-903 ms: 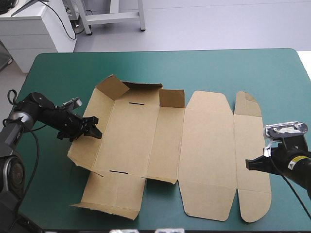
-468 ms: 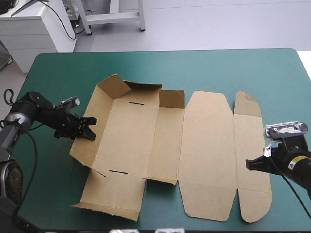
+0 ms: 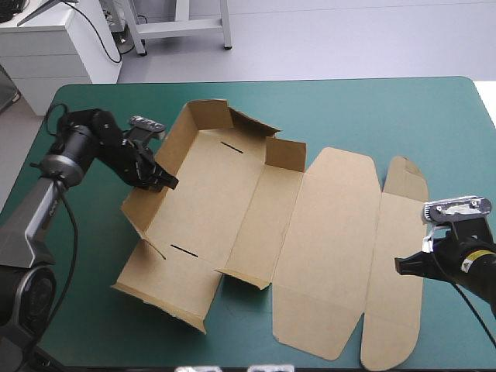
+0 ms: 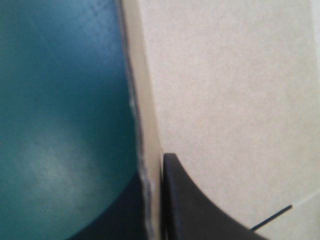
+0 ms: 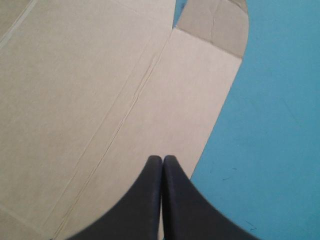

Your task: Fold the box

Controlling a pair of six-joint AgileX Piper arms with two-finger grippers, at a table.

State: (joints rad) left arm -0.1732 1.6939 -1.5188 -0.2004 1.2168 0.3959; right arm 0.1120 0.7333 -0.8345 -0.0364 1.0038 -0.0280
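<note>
The brown box (image 3: 256, 225) lies spread on the teal-green cover, skewed, its lid panels flat toward the right. Its left wall (image 3: 151, 198) and far corner flap (image 3: 209, 116) stand raised. My left gripper (image 3: 164, 180) is shut on that left wall. In the left wrist view the board's edge (image 4: 145, 125) runs between the black fingers (image 4: 200, 210) of my left gripper (image 4: 156, 200). My right gripper (image 3: 399, 266) is shut and empty, at the outer lid flap's edge. In the right wrist view my right gripper (image 5: 162, 159) hovers over flat board (image 5: 90, 100).
The box's near flaps (image 3: 325, 333) reach almost to the table's front edge. The table's right edge (image 3: 493, 116) runs close beside my right arm. Teal-green cover (image 5: 270, 125) shows just beside the right gripper.
My left gripper has closed on the box's left wall and swung toward the table's far edge. The whole box turned with it, its left wall standing higher. The right arm stayed put.
</note>
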